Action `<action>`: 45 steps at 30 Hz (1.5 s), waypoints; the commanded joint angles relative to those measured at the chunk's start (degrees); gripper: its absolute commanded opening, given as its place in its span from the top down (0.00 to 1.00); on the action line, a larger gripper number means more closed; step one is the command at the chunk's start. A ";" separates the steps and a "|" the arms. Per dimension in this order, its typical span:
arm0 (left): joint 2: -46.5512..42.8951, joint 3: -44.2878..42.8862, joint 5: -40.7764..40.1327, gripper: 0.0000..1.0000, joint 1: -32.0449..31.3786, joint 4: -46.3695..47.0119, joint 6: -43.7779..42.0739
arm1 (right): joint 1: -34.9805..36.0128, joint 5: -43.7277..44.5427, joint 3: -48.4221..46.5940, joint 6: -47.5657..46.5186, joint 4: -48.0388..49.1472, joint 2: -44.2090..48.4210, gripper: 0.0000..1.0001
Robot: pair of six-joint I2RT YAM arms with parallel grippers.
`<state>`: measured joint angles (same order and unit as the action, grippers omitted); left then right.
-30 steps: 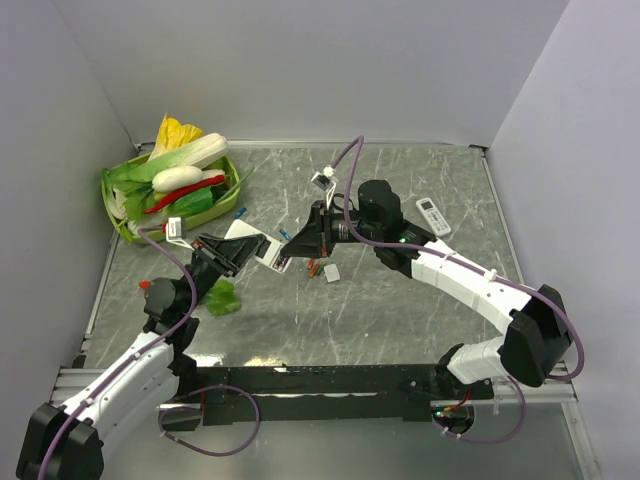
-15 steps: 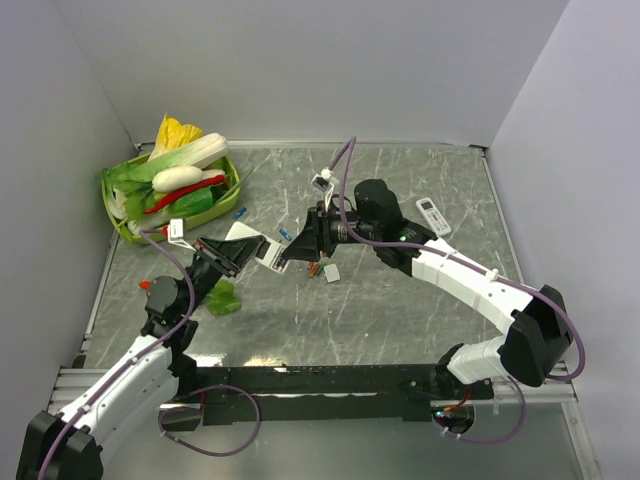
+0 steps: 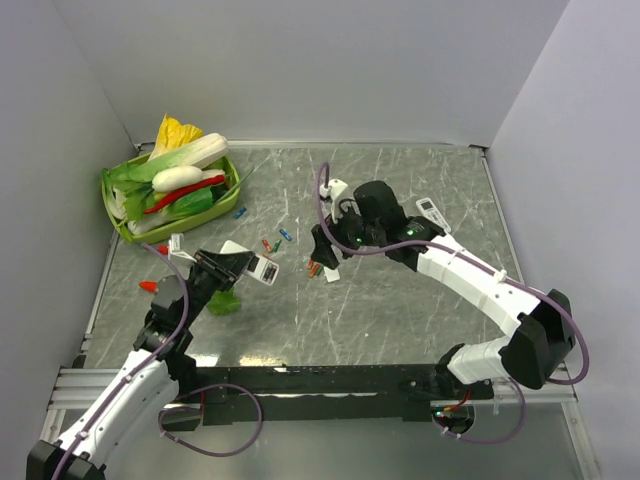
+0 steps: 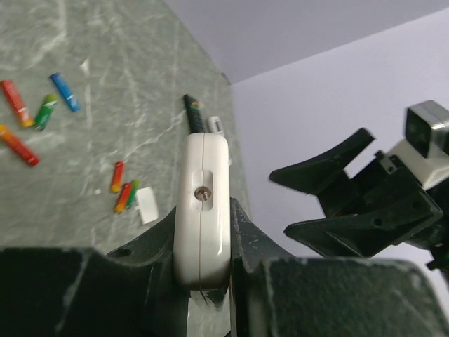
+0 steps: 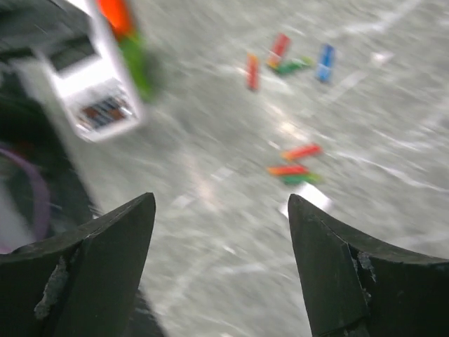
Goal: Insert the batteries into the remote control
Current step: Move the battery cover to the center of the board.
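My left end effector [image 3: 238, 267] is clamped on the remote control [image 3: 262, 270], gripping it by its flat faces and holding it above the table [image 3: 400, 310], left of centre. In the left wrist view, a narrow white side with a screw faces the camera. My right end effector [image 3: 322, 255] stands wide with nothing between its jaws. It hangs near the middle of the table, just above three of the batteries [image 3: 314, 268], which lie side by side next to a small white piece [image 3: 331, 272]. The two end effectors are near each other but apart, with a strip of bare table between them. More batteries lie towards the back left, in a small cluster with a blue one beside it, and another blue one is just off the rim of the green basket [image 3: 122, 228]. The basket fills the rear left corner, against the left wall. A white remote with grey buttons [image 3: 432, 216] lies behind my right arm, well apart from the right wall. A green leafy piece [image 3: 222, 300] lies under my left arm. Bare table stretches from the batteries to the near edge and out to the right rim.
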<state>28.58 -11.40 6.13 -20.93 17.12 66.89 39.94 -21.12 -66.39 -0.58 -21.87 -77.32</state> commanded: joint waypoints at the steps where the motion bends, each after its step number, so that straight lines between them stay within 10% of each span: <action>1: -1.42 0.32 -1.03 0.98 0.54 -3.41 -1.24 | -1.18 7.06 -1.99 -21.79 -7.92 -4.31 0.13; 8: -2.56 0.24 -0.24 0.98 0.71 -5.78 -1.33 | -1.97 1.00 0.31 -41.86 -9.68 -12.66 0.09; 27: -5.73 -2.40 -0.77 0.98 1.33 -13.43 -3.96 | -3.73 -1.90 -8.75 -55.93 -14.95 -30.34 0.01; 45: -5.73 -2.58 -0.33 0.98 1.68 -13.61 -3.70 | -3.73 -0.76 -12.80 -56.29 -19.44 -36.50 0.30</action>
<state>23.33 -11.60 5.74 -19.57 1.58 63.68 36.71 -21.21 -78.00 -55.90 -38.87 -112.97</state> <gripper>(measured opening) 0.247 0.752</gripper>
